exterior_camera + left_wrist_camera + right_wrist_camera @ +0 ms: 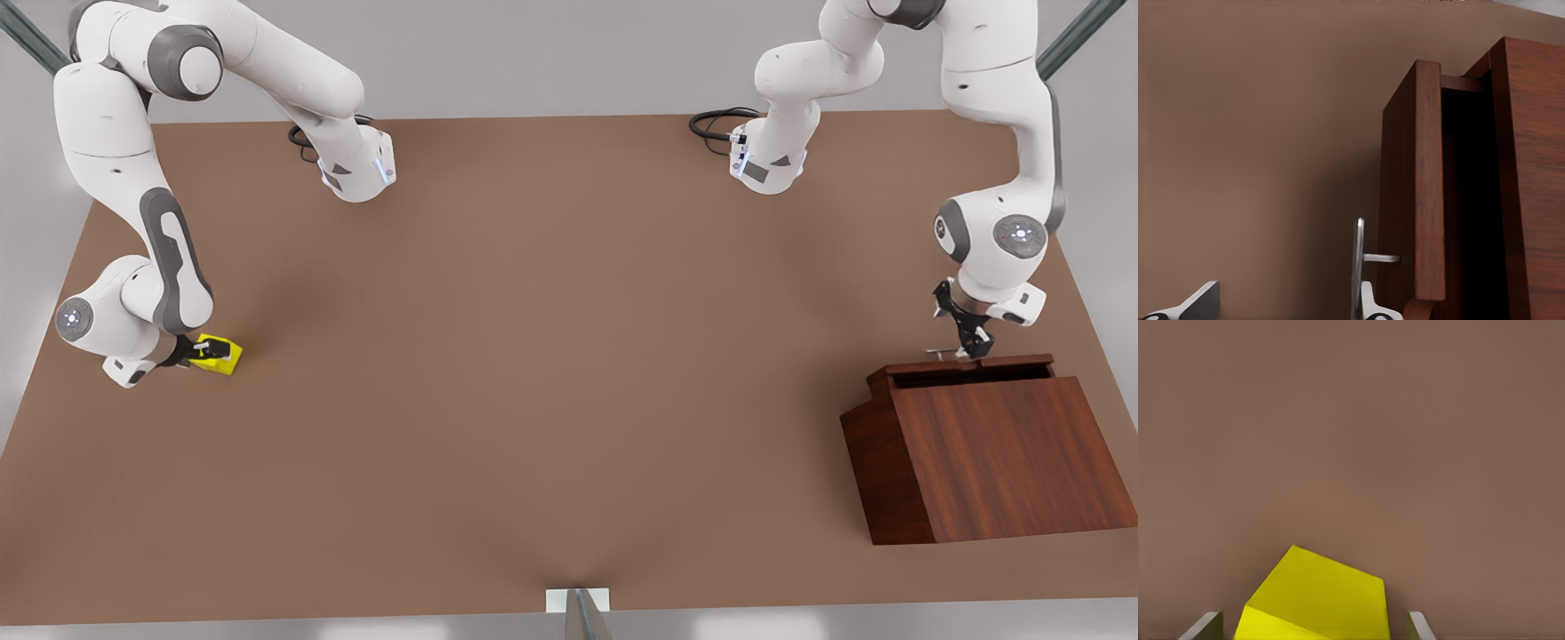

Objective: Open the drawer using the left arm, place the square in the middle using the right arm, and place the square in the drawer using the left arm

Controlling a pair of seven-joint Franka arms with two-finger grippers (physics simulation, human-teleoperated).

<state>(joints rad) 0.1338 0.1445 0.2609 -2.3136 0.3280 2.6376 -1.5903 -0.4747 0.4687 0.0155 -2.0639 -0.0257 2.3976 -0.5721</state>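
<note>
The yellow square (224,356) (1318,597) rests on the brown tabletop at the front view's left. My right gripper (197,350) (1313,628) is lowered around it, open, with a finger on each side and a small gap to either face. At the front view's right, the drawer (969,366) (1415,187) of the wooden cabinet (996,462) stands pulled out a little. Its silver handle (941,352) (1358,260) lies between the spread fingers of my open left gripper (973,345) (1286,307), close against one finger (1370,303).
The broad brown tabletop (569,356) spreads between the two arms. Both arm bases stand along the far edge, each with black cables (716,123). A small white bracket (578,601) sits at the near edge.
</note>
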